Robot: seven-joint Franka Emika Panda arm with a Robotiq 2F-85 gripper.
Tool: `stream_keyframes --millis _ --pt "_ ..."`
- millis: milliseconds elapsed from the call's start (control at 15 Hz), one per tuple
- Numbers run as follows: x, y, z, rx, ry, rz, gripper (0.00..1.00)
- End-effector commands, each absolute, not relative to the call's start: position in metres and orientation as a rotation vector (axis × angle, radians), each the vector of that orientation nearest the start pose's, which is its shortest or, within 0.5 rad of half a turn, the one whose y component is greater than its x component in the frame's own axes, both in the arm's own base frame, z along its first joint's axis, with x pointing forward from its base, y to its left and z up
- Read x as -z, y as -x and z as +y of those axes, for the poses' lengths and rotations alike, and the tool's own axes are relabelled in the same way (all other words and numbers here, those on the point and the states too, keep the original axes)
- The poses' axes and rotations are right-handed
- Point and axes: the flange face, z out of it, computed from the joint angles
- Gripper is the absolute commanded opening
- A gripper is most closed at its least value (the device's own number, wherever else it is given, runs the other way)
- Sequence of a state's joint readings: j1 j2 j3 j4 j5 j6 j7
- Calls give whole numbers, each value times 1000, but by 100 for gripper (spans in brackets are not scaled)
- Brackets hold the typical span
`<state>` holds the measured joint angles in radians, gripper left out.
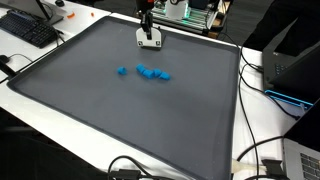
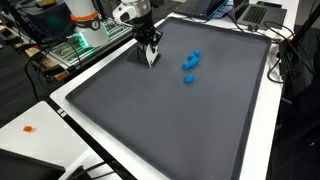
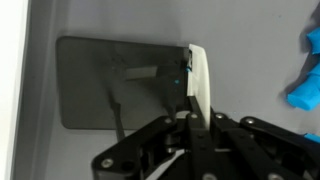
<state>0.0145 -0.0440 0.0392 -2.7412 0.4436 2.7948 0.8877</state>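
My gripper (image 1: 148, 30) is near the far edge of a large grey mat (image 1: 100, 110), shut on a thin white flat piece (image 1: 150, 41) that hangs edge-down just above the mat. In the wrist view the white piece (image 3: 202, 82) stands between the black fingers (image 3: 197, 118), and a rectangular black plate lies on the mat. In both exterior views several small blue blocks (image 1: 153, 72) (image 2: 190, 65) lie in a loose group near the middle of the mat, apart from the gripper (image 2: 148, 44). Some of the blocks show at the right edge of the wrist view (image 3: 305, 88).
The mat (image 2: 150, 120) lies on a white table (image 2: 60, 110). A keyboard (image 1: 30, 30) sits at one corner. A black box (image 1: 295, 65) and cables lie along one side. A laptop (image 2: 255, 12) and a small orange item (image 2: 28, 128) sit off the mat.
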Motion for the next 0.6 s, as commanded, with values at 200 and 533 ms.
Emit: stream_keyframes --millis 200,533 --pt "-231 -400 3 -5 2356 1758 1" --pt "-227 -400 3 -36 2351 1768 1"
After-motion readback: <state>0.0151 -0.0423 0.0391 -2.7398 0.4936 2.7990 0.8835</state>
